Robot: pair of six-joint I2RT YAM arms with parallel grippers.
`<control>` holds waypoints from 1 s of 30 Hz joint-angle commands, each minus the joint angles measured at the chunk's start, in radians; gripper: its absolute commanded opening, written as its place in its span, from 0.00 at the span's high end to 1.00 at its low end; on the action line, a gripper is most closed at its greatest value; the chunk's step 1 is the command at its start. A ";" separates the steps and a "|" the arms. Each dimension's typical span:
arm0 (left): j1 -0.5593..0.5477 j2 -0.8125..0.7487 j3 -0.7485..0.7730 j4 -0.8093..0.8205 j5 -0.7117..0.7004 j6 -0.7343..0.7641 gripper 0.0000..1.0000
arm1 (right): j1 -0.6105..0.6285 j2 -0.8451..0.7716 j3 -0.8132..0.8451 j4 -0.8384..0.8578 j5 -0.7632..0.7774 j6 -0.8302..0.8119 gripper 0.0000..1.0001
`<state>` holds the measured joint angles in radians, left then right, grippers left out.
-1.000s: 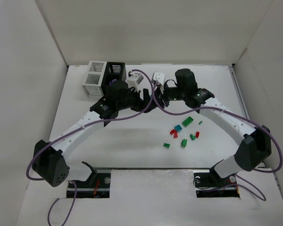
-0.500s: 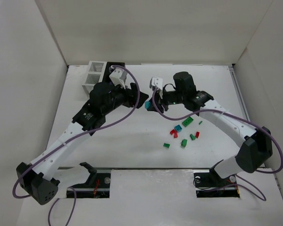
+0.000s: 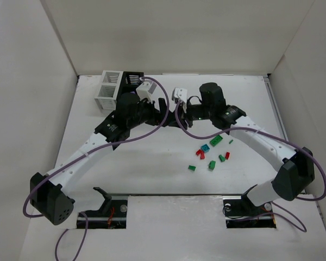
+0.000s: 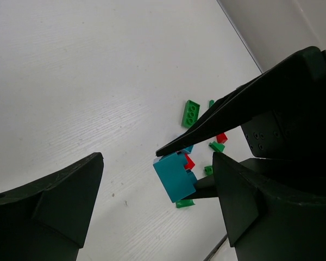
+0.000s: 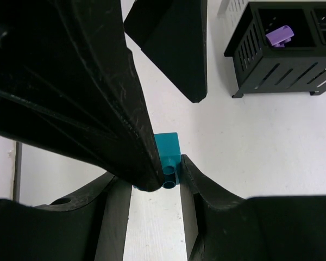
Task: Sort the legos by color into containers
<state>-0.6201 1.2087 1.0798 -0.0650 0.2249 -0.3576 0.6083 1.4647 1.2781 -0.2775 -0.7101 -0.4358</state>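
My right gripper (image 5: 168, 173) is shut on a teal brick (image 5: 167, 149) and holds it above the table, right of the boxes. My left gripper (image 4: 157, 163) is open, its fingers standing on either side of that teal brick (image 4: 174, 176) without touching it. In the top view the two grippers meet, the left gripper (image 3: 164, 111) against the right gripper (image 3: 176, 118), and the brick is hidden there. The white box (image 3: 110, 89) and the black box (image 3: 133, 80) stand joined at the back left. The black box (image 5: 282, 46) holds a purple brick (image 5: 280, 35).
Several loose green, red and teal bricks (image 3: 209, 155) lie on the table below my right arm. They also show in the left wrist view, among them a green brick (image 4: 191, 113) and a red brick (image 4: 221, 137). White walls enclose the table.
My left arm pulled back toward the boxes and then swung right again, so its open fingers now flank the teal brick. My right gripper has hardly moved.
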 commanded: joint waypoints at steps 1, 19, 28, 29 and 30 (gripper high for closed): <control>0.000 -0.014 0.042 0.040 0.021 0.000 0.21 | 0.015 -0.017 0.029 0.067 0.020 0.028 0.86; 0.000 0.075 0.065 -0.033 0.113 0.000 0.38 | 0.024 -0.046 0.020 0.130 0.101 0.055 0.85; 0.000 0.075 0.074 -0.078 0.088 0.009 0.64 | 0.024 -0.064 0.011 0.130 0.121 0.055 0.85; 0.000 0.084 0.074 -0.078 0.088 0.009 0.65 | 0.024 -0.064 0.010 0.130 0.121 0.046 0.85; 0.000 0.084 0.074 -0.078 0.099 0.009 0.65 | 0.024 -0.075 0.010 0.130 0.121 0.046 0.85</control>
<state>-0.6140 1.2819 1.1286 -0.0807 0.3058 -0.3653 0.6235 1.4536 1.2747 -0.2600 -0.5911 -0.3927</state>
